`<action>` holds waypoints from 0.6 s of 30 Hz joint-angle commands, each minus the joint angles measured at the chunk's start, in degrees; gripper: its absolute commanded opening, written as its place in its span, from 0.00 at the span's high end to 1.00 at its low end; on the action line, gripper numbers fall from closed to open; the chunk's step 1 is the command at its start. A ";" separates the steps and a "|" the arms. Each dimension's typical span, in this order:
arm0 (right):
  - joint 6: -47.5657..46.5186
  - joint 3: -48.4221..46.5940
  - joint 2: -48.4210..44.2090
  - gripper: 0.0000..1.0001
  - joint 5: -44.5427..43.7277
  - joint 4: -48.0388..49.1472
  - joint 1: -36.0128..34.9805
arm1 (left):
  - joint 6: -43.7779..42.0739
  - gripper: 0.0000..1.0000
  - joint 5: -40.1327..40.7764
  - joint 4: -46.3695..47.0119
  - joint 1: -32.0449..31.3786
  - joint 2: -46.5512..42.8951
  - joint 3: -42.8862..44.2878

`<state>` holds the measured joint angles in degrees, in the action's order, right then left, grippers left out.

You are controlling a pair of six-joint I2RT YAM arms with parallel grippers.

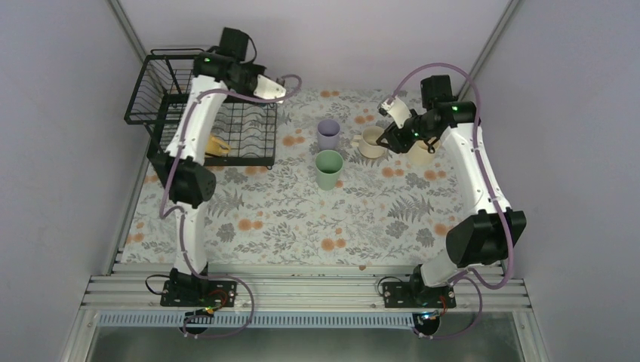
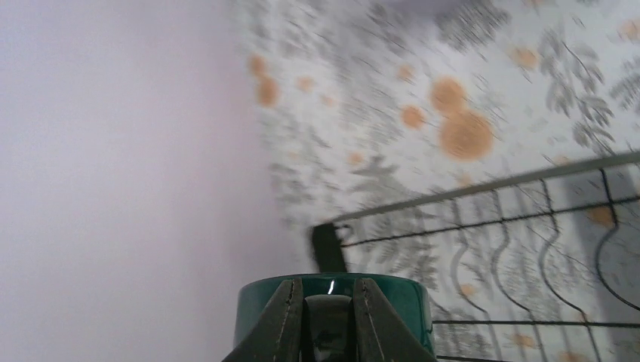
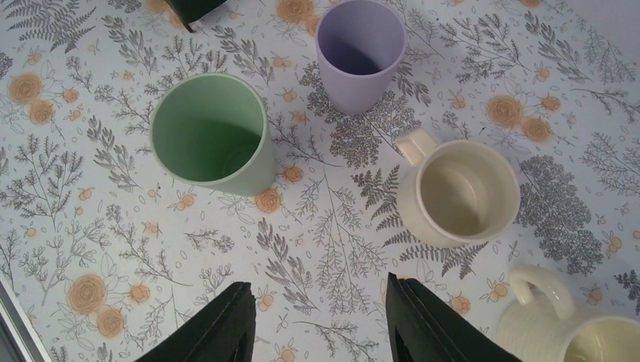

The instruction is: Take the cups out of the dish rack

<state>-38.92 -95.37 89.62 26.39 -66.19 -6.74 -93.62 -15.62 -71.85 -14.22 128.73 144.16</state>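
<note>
Over the dish rack (image 1: 170, 53), at its side nearest the cups set out, the left claw (image 2: 328, 294) is seen clamped on the dark teal mug (image 2: 407, 302). The mug is judged hard, glazed, slippery and breakable, so a firm hold across wall or handle is advised. Just beside the rack a lavender tumbler (image 3: 358, 49), a mint tumbler (image 3: 211, 132) and two cream mugs (image 3: 456, 192) are stood upright on the worktop (image 1: 287, 226), with the right claw (image 3: 317, 324) held apart and empty above them, and a yellow mug (image 1: 219, 145) is left in the rack. Bare worktop is offered nearer than that group, well off the rack's wire edge, which must be cleared.
</note>
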 commanded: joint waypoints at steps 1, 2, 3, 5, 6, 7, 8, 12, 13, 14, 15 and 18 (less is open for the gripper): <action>0.58 1.26 -1.49 0.54 3.64 3.06 -0.54 | 8.57 0.98 -12.81 9.26 1.47 -9.44 -2.30; 0.47 1.40 -1.62 0.54 4.50 3.65 -0.47 | 10.89 0.98 -15.46 10.76 1.98 -10.81 -3.31; 0.36 1.33 -1.58 0.53 5.40 4.27 -0.47 | 13.95 0.98 -18.05 12.68 2.26 -11.93 -4.33; 1.08 0.77 -1.20 0.46 7.17 5.81 -0.53 | 20.28 0.98 -22.75 16.76 2.59 -14.00 -6.51; 1.34 0.10 -0.92 0.45 8.34 6.37 -0.53 | 24.08 0.98 -25.07 19.47 2.60 -15.08 -7.81; 1.27 -0.51 -0.65 0.43 10.04 6.83 -0.54 | 27.81 0.98 -27.42 22.34 2.66 -16.36 -9.85; 0.81 -1.40 -0.25 0.41 11.93 6.94 -0.55 | 32.07 0.98 -29.52 26.41 2.59 -17.79 -12.50; 2.39 -5.25 1.36 0.41 16.29 10.06 -1.39 | 53.04 0.98 -29.25 53.53 1.80 -26.86 -30.34; 3.02 -6.05 1.79 0.41 16.54 11.31 -1.63 | 57.21 0.98 -26.71 59.93 1.22 -28.34 -33.91; 3.93 -6.91 2.31 0.42 16.69 12.67 -1.87 | 60.58 0.98 -24.12 64.05 0.74 -28.84 -35.96; 4.65 -7.73 2.99 0.42 17.17 13.75 -2.17 | 63.40 0.98 -21.51 65.82 0.25 -28.39 -35.54; 5.46 -10.82 5.19 0.40 18.94 15.86 -3.09 | 70.78 0.98 -18.32 67.21 -0.61 -25.87 -32.42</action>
<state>-35.97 -102.17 92.07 40.14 -56.01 -8.38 -39.77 -37.54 -24.29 -13.78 103.37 108.86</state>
